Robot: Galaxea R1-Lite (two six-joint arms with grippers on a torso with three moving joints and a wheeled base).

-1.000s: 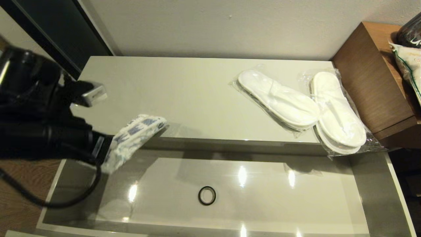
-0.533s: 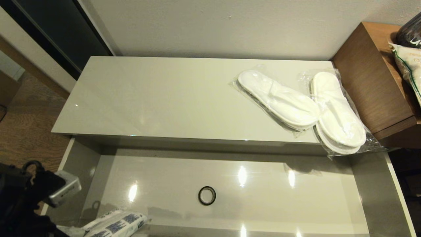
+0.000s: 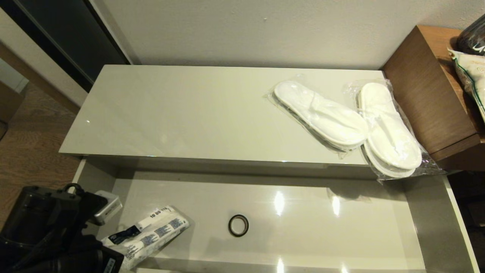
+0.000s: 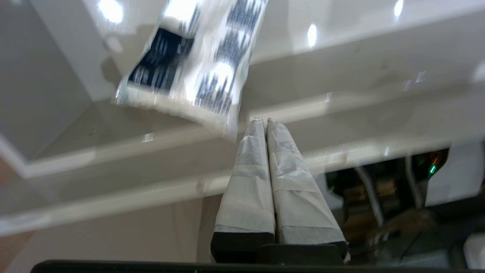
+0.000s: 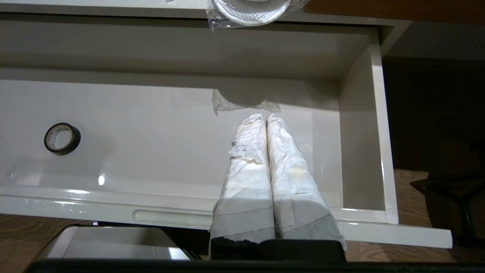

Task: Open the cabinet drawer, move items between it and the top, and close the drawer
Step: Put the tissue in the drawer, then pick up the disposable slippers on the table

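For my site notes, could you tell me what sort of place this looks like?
Probably a hotel guest room: bagged white disposable slippers lie on a low glossy cabinet top against the wall, beside a wooden desk, above wood-look flooring.

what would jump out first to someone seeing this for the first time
The wide cabinet drawer stands pulled open, with a small black ring on its glossy floor. At its left end the left pincer is shut beside a white packet. Two bagged slipper pairs lie on the right end of the top.
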